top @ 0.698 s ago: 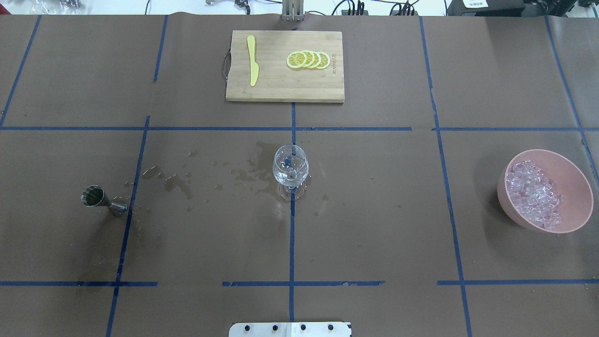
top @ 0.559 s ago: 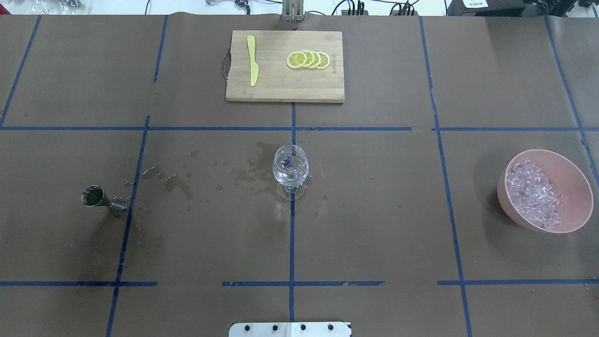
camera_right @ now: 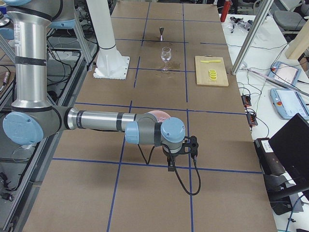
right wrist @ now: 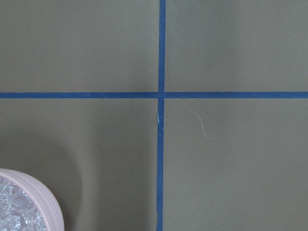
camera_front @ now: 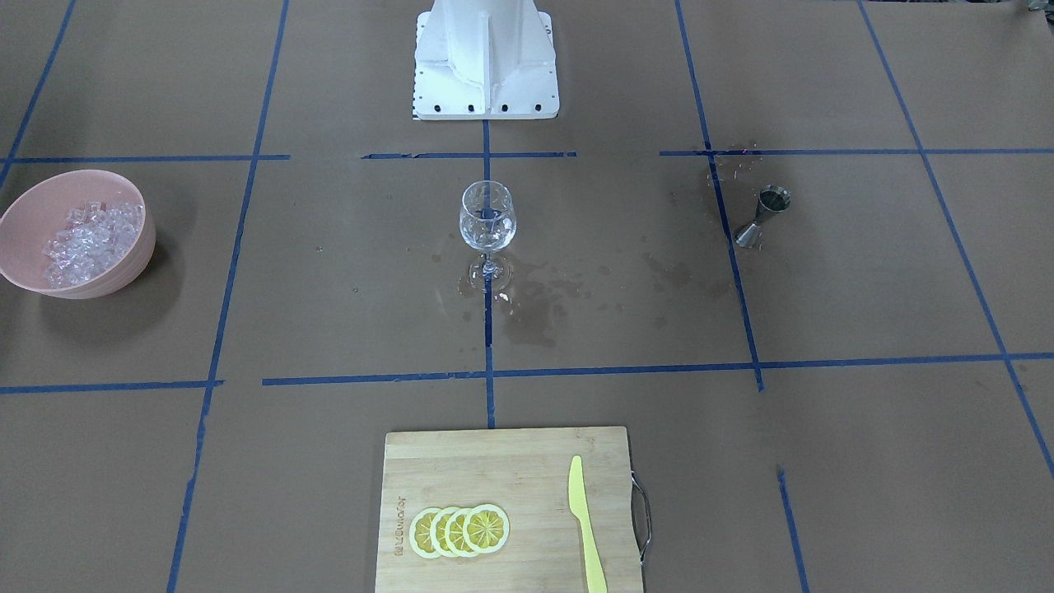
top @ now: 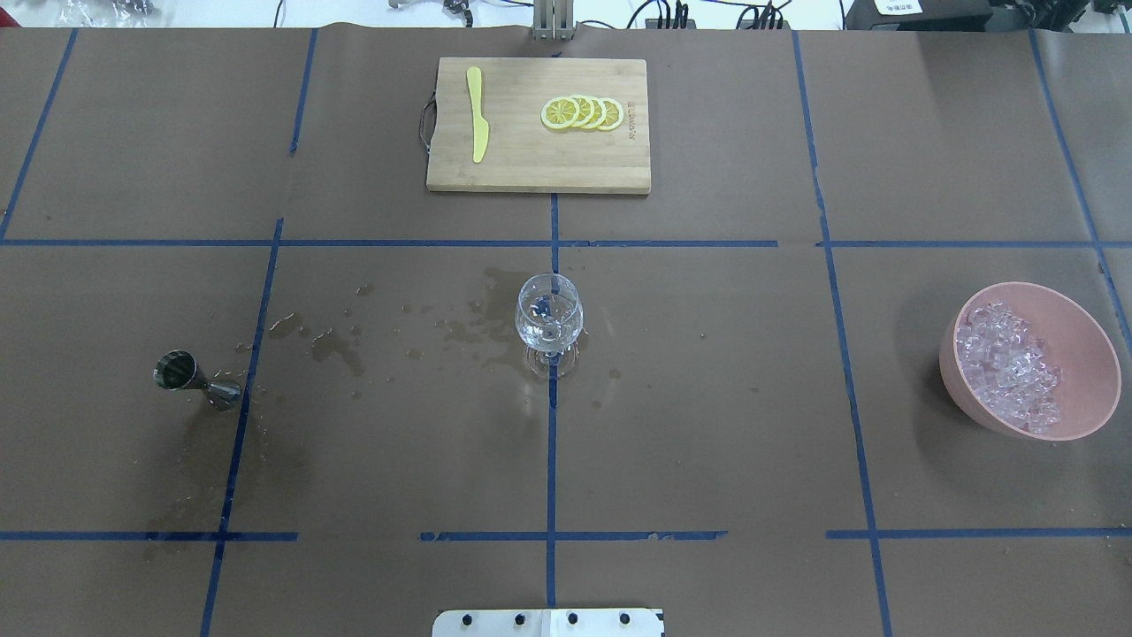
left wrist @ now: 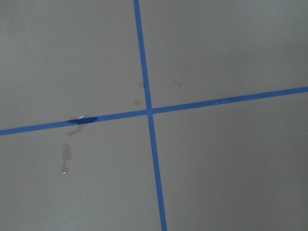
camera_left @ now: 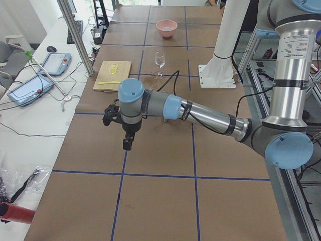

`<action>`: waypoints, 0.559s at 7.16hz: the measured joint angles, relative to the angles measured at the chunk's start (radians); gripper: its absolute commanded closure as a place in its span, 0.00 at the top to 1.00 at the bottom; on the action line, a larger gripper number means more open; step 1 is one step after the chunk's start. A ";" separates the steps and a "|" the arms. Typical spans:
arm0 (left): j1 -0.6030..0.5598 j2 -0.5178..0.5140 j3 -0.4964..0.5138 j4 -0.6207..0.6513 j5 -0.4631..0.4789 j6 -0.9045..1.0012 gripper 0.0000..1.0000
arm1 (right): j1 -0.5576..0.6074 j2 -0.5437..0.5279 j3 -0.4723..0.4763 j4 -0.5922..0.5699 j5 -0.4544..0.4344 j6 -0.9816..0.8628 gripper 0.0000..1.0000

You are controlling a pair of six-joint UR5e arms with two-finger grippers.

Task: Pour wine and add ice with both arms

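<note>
From the front, the wine glass (camera_front: 487, 216) stands in the middle. The ice (camera_front: 86, 235) sits in the pink bowl (camera_front: 49, 191), far off to the side.

From above, nothing has moved since a moment ago, but the left claw is on the move.

In the side views, the left claw (camera_left: 128, 143) and right claw (camera_right: 170, 165) hang over bare table. I cannot tell if they are open.

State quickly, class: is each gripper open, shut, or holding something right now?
Left gripper: cannot be told; only a side view shows it.
Right gripper: cannot be told; only a side view shows it.
</note>
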 measured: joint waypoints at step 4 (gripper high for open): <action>0.124 0.007 -0.283 -0.016 0.049 -0.283 1.00 | -0.001 0.035 0.004 -0.005 -0.012 -0.001 1.00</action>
